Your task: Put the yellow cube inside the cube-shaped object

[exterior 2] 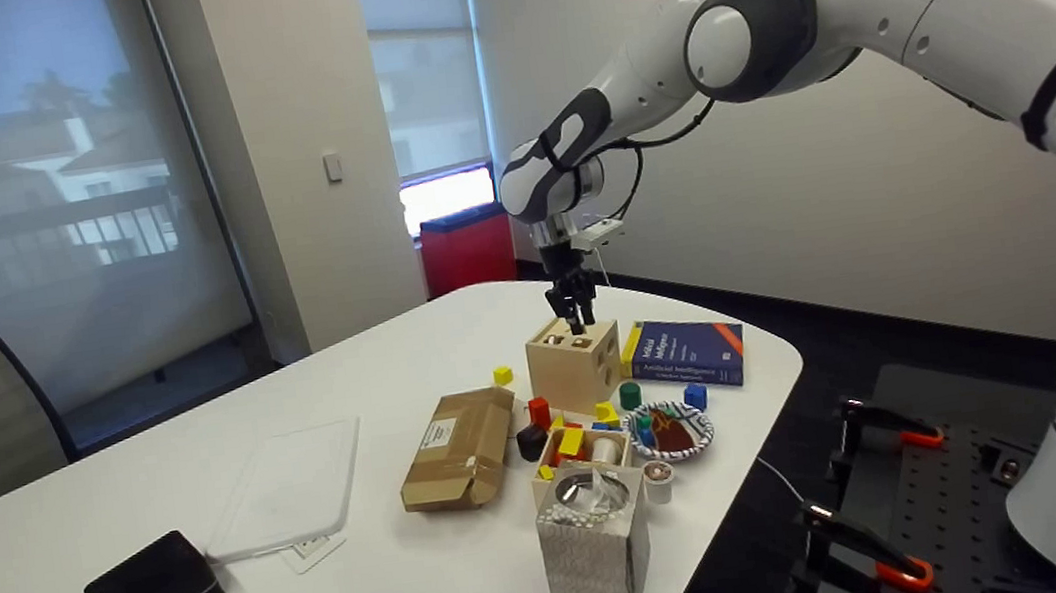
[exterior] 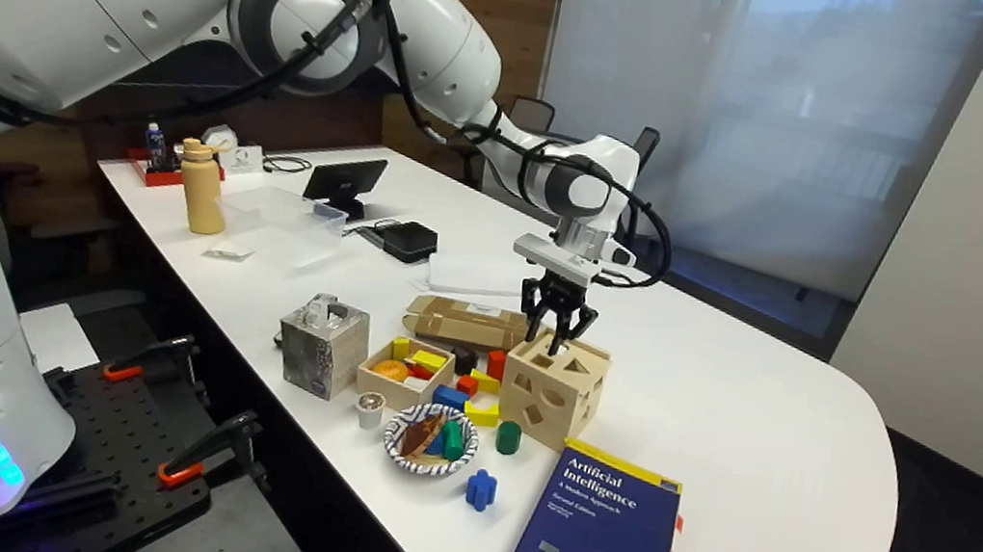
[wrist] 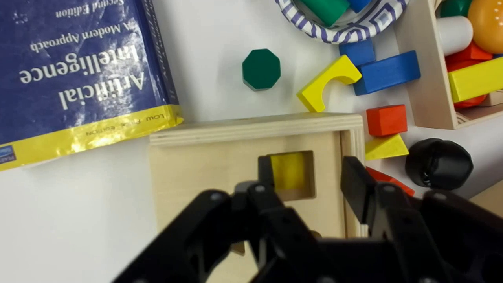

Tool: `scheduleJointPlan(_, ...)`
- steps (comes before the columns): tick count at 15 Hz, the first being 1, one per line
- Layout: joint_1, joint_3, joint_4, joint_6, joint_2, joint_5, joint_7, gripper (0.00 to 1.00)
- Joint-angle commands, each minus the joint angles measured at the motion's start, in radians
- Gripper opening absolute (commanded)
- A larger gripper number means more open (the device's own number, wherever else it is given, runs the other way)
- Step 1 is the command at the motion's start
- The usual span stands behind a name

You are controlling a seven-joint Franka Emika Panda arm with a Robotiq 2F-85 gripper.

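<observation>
I have my gripper (wrist: 307, 175), fingers (wrist: 357, 184) parted, over the wooden box (exterior 2: 561, 373) on a white table (exterior: 748, 451), shaded window (exterior: 763, 151) beyond.

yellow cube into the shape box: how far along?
Looks done: what is probably the yellow cube shows through the square hole in the shape box; how deep it sits is unclear. In hand: nothing, the jaws stand open over the box's top. Left: likely confirm it's fully inside, then lift away. In an exterior view, another yellow block sits outside the box.
</observation>
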Motion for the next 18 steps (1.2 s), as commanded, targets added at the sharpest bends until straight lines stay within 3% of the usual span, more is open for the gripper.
scheduleJointPlan(1, -0.011, 0.007, 0.042, -0.045, 0.009, 0.0, -0.02, 0.82)
scheduleJointPlan(4, -0.011, 0.005, 0.041, -0.046, 0.001, -0.001, -0.016, 1.0)
scheduleJointPlan(18, -0.054, 0.002, 0.008, -0.072, -0.079, 0.057, 0.03, 1.0)
